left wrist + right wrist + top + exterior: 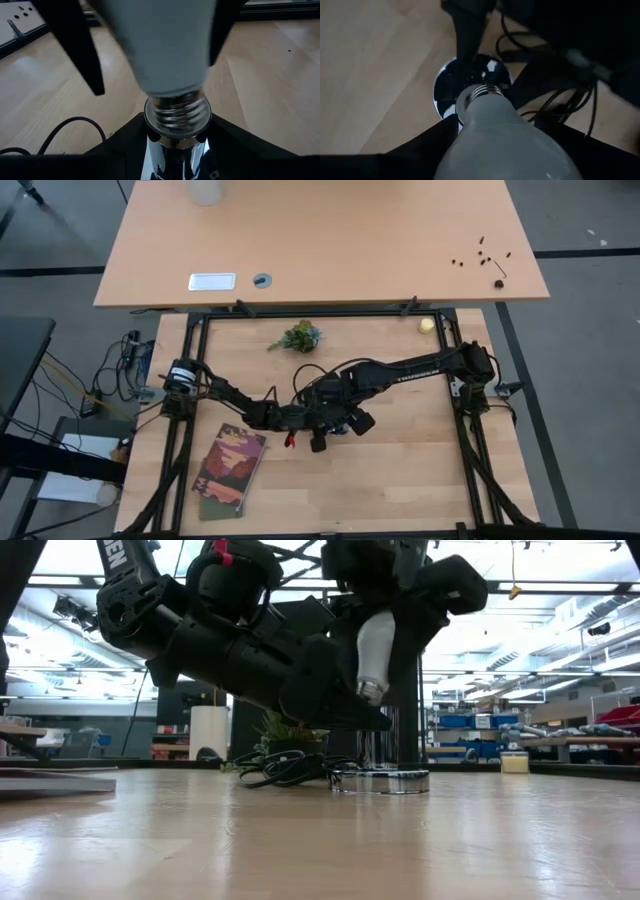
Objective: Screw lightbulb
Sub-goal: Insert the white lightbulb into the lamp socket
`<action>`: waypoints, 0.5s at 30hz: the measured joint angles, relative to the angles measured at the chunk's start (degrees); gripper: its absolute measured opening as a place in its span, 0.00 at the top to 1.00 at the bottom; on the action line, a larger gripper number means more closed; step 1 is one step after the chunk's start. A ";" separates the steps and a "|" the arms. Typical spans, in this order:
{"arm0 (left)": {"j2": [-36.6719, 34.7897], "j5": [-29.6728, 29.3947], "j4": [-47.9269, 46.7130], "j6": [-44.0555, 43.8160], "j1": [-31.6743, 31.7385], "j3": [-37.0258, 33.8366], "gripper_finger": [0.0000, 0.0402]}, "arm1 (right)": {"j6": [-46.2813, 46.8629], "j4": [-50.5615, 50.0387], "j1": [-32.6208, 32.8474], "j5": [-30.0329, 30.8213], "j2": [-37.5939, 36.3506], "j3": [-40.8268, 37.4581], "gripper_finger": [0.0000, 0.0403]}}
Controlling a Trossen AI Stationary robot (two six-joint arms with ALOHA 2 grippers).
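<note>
The white frosted lightbulb (375, 645) hangs base down in my part-open right gripper (505, 145), above the flat round silver socket disc (380, 781), which lies flat on the table. The bulb's screw base (175, 110) is clear above the disc. My left gripper (176, 152) is part shut, tilted down beside the bulb. Its fingers (120, 147) stand on either side of the lamp's upright socket stem. In the low view they end above the disc. My right gripper pinches the bulb's wide glass body (485, 135) between its two fingers. The fingers (82, 55) come from above, slanting down along the bulb's sides. The bulb is at the mouth of the socket, nearly upright, its screw base (372, 690) pointing down at the disc.
The disc's black cord (285, 768) lies coiled beside it toward a small plant (298, 336). A book (230, 468) lies at the near left. A small yellow round object (427, 324) sits at the far right. A second table (320, 240) stands beyond the far edge.
</note>
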 joint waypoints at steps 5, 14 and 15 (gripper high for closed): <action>0.00 -0.02 0.05 -1.12 0.00 0.00 0.52 | -2.27 -1.72 0.87 3.41 0.02 0.56 0.38; -1.05 -0.17 -0.70 -1.22 -0.15 -0.07 0.49 | 0.67 -2.83 1.67 4.91 0.02 0.56 0.32; -1.36 -0.31 -0.96 -0.82 -0.28 -0.13 0.48 | 1.33 -3.19 1.68 4.89 0.02 0.56 0.33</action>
